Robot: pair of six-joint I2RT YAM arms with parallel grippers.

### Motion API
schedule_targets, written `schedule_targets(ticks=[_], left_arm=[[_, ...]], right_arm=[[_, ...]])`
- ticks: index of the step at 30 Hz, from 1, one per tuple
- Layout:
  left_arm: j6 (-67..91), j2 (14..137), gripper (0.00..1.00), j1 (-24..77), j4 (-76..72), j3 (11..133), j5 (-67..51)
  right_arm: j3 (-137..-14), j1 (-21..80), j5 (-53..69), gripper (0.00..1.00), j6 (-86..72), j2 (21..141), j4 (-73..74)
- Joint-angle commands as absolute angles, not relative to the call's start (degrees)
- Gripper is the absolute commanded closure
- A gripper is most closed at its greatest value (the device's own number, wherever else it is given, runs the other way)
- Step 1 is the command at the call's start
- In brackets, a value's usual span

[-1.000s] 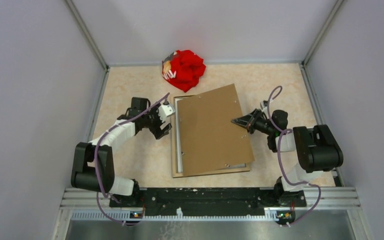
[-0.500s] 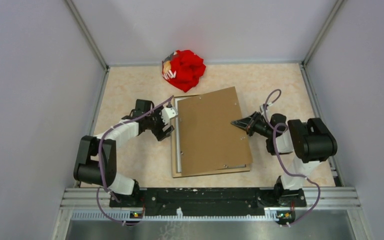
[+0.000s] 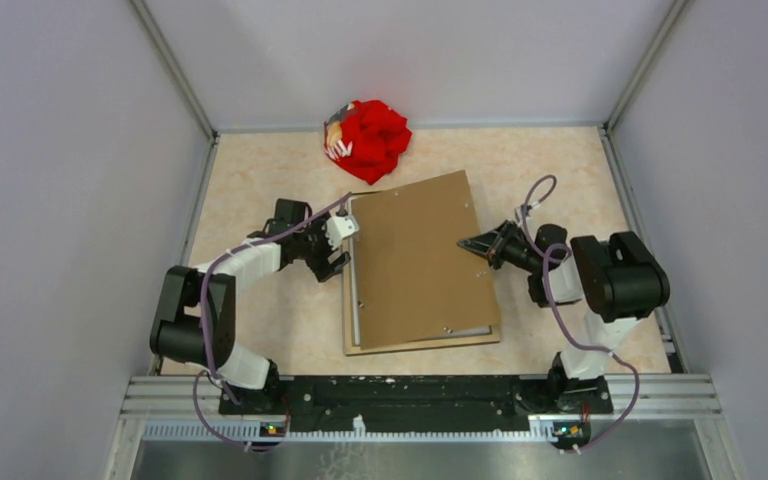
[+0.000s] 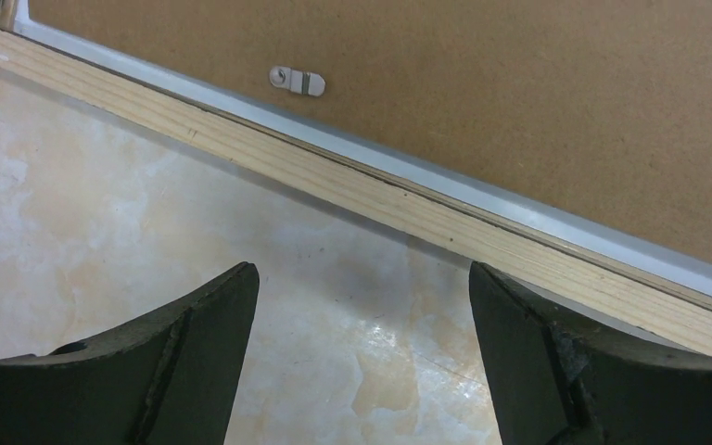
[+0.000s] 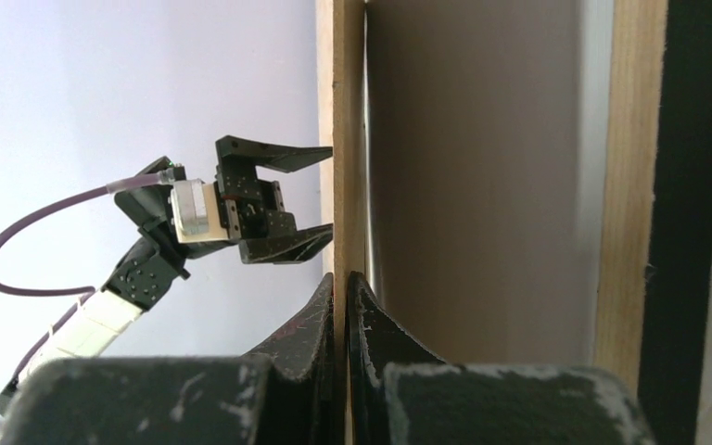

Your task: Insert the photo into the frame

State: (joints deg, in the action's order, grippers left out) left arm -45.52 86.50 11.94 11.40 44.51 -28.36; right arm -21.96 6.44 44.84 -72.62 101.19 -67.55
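Observation:
The frame [image 3: 422, 344] lies back-up on the table, its light wood rim [image 4: 334, 176] showing. The photo [image 3: 415, 260], brown board side up, rests over it slightly askew, its right side raised. My right gripper [image 3: 470, 244] is shut on the photo's right edge, and in the right wrist view the thin board [image 5: 348, 139] runs up from between the closed jaws of the right gripper [image 5: 341, 287]. The left gripper [image 3: 343, 245] stands open beside the frame's left rail, over bare table. In its own view the left gripper [image 4: 363, 287] holds nothing.
A red cloth bundle [image 3: 368, 140] sits at the back of the table, just beyond the frame's far corner. Grey walls close in the left, right and back sides. A small metal clip [image 4: 298, 81] sits on the board near the frame's left rail.
The photo has swung closer to square with the frame, its far corner shifting left. The right gripper moved left with it, and the left gripper edged up to the frame's left rail.

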Motion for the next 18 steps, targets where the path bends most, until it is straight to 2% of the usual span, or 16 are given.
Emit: schedule_targets(ticks=[1, 18], left_arm=[[-45.2, 87.6, 0.1, 12.5, 8.6, 44.5, -28.9], [-44.6, 89.1, 0.11, 13.7, 7.3, 44.4, -30.3]], right_arm=[[-24.3, 8.5, 45.2, 1.0, -71.8, 102.3, -71.7], [-25.3, 10.7, 40.9, 1.0, -66.9, 98.7, -66.3]])
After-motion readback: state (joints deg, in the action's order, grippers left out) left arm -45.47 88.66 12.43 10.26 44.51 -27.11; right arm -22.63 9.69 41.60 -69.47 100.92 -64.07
